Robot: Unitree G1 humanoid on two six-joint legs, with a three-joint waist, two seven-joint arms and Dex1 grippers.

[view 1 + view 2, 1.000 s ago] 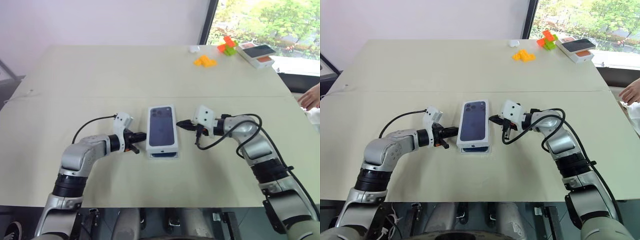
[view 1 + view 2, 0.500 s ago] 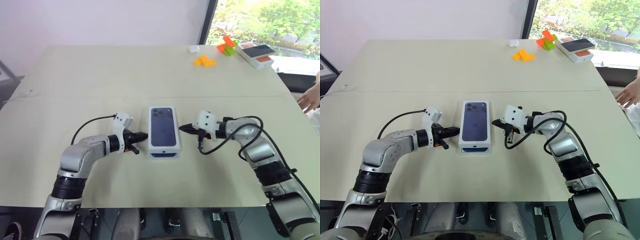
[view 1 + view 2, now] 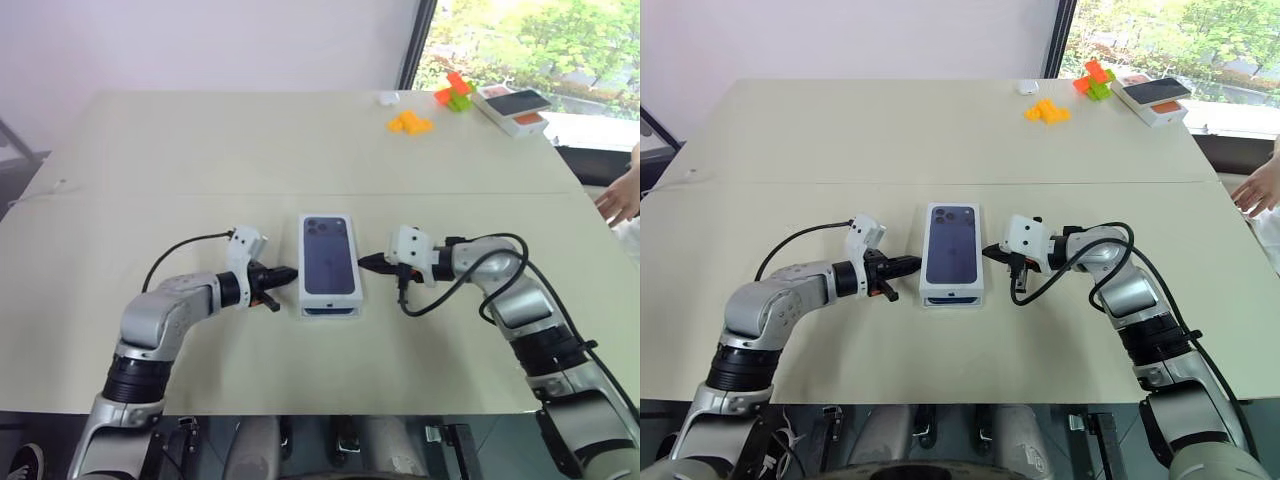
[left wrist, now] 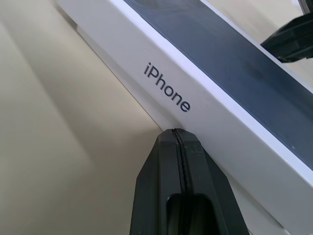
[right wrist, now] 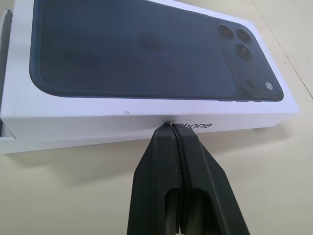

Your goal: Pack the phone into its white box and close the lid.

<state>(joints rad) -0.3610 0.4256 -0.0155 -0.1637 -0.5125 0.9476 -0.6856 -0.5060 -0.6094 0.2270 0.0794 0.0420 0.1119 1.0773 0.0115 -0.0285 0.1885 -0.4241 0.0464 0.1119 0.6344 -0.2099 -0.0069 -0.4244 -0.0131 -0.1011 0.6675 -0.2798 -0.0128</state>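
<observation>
Lid: the lid (image 3: 330,257) lies flat on the white box (image 3: 331,309) mid-table, printed phone back up, camera cluster at the far end; it is shoved slightly away from the robot, so a strip of the tray pokes out at the near end.
Phone: only its near end shows, a dark blue strip in the tray just past the lid's edge; it is packed inside.
Long axis: the box runs straight away from the robot, so its two long sides face the two arms.
Left gripper: the left gripper (image 3: 283,273) has its black fingers pressed together with nothing between them, tip right at the left long side below the "iPhone" lettering, touching or a hair off.
Right gripper: the right gripper (image 3: 368,262) is pinched tight too, holding nothing, its tip at the right long side of the lid.
Which is nearer: dead even, I'd say; the box sits squarely between the two tips, one flank each.
Next move, as I read it: squeeze or nudge from both sides so the lid squares up and drops fully over the tray.
Risk: uneven pushing could skid the whole box sideways instead of seating the lid.
Table: the table (image 3: 200,150) carries orange blocks (image 3: 409,122) and another phone box (image 3: 512,107) at the far right corner, well apart.
</observation>
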